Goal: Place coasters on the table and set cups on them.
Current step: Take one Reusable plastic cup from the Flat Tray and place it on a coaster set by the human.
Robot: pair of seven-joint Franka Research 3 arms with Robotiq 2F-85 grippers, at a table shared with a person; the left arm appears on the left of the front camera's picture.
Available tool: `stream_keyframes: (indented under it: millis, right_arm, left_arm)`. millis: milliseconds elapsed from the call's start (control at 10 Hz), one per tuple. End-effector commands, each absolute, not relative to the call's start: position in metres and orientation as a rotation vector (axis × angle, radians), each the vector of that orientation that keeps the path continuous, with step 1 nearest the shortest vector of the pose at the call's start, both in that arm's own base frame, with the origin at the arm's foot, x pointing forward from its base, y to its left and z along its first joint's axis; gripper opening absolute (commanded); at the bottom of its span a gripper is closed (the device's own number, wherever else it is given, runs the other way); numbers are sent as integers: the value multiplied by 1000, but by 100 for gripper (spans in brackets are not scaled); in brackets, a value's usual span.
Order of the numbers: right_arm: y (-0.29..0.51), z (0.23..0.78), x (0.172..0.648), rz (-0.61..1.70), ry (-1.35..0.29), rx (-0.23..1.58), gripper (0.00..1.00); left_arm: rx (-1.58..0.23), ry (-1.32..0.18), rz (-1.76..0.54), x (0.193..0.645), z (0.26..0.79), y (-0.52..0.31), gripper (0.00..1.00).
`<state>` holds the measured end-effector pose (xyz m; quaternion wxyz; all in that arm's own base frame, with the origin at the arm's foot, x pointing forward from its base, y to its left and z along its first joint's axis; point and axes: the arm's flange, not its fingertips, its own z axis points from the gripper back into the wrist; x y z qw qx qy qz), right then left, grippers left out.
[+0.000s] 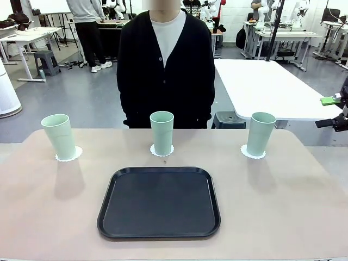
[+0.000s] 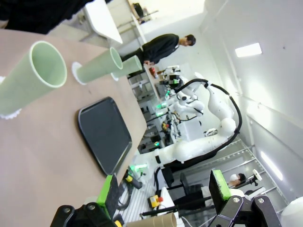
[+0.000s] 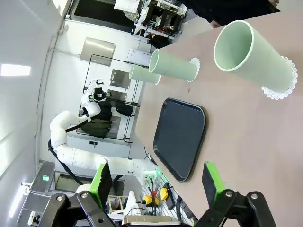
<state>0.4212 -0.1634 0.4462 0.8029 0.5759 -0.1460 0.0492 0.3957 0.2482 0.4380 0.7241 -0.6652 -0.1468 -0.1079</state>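
**Three cups upright on their coasters, both grippers back and empty**

The table runs wide across the front view, with a person standing behind its far edge. On its near middle lies a black tray, bare. Beyond the tray three cups stand in a row along the far side: the left cup, the middle cup and the right cup. Each is upright, long axis vertical, mouth up, and each sits on its own coaster: the left coaster, the middle coaster and the right coaster show as white scalloped rims around the bases. The cups stand well apart from one another and apart from the tray.

The left gripper is wide open and holds nothing; the left cup is the nearest one to it, off to one side of its fingers rather than between them. The right gripper is likewise wide open and empty, and the right cup is nearest it, also off its line.

Judging by this layout, the placing looks complete. Should any cup need a touch, the outer two fall to the arm on their own side, and the middle one is about equally far from both.
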Motion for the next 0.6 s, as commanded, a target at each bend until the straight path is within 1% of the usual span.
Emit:
stream_keyframes:
  millis: [0, 100, 500]
  right_arm:
    - [-156, 454, 423, 101, -366, 1178, 100]
    - [-163, 446, 421, 106, -313, 1234, 100]
    - [-163, 446, 421, 106, -313, 1234, 100]
  left_arm:
    - [-1463, -331, -240, 395, 440, 249, 100]
    - [-1463, -331, -240, 395, 440, 249, 100]
    - [-1463, -331, -240, 395, 440, 249, 100]
